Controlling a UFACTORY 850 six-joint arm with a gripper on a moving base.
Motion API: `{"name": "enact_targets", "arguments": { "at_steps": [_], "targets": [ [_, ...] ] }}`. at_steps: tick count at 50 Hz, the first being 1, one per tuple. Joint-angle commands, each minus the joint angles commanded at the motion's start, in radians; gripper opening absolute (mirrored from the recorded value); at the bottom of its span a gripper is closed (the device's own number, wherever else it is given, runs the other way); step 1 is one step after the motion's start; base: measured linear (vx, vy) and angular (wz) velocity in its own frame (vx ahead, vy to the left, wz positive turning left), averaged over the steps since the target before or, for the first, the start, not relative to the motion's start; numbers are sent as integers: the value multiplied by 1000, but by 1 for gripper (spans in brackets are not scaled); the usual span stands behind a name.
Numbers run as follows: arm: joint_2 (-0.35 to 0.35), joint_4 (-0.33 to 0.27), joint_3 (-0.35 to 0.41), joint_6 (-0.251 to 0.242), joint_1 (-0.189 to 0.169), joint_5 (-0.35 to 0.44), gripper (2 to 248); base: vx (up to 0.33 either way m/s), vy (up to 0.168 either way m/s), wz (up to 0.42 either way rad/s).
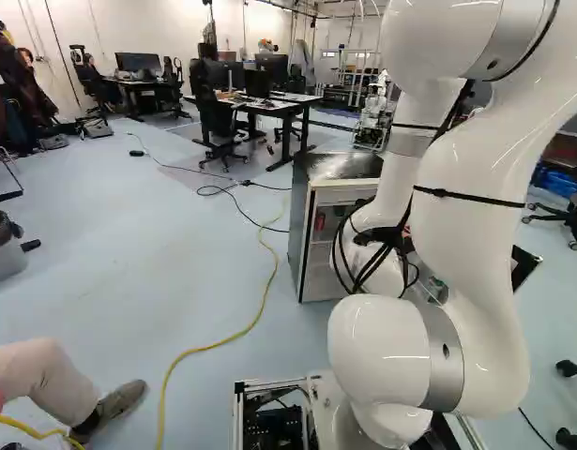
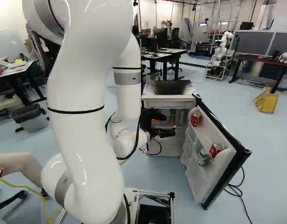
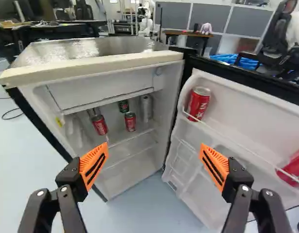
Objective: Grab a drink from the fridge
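The gripper (image 2: 165, 124) has its fingers (image 3: 93, 165) wide apart, with nothing held between them. The fridge (image 3: 91, 69) is open. On its shelf (image 3: 138, 134), one red can (image 3: 99, 125) stands toward the edge away from the door (image 3: 246, 111); another red can (image 3: 130, 122) is nearer the middle. Along the door's inner side are two more red cans (image 3: 199, 103).

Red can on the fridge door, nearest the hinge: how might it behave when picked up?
The red can probably feels stiff, though its shiny metal shell could dent if squeezed hard. Its smooth round side suggests it may roll if laid down. The rail across its front might catch it if pulled straight out.
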Motion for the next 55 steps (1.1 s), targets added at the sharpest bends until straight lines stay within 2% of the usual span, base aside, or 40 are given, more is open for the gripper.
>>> {"name": "enact_targets", "arguments": {
  "at_steps": [10,25,40,55],
  "targets": [
    [-55,-87,-36,0,-3,-25,247,0,0,0],
    [-140,-185,-100,0,-11,-66,247,0,0,0],
    [-223,-259,-170,0,-25,-107,247,0,0,0],
    [-260,-318,-223,0,-42,-151,247,0,0,0]
  ]
}}
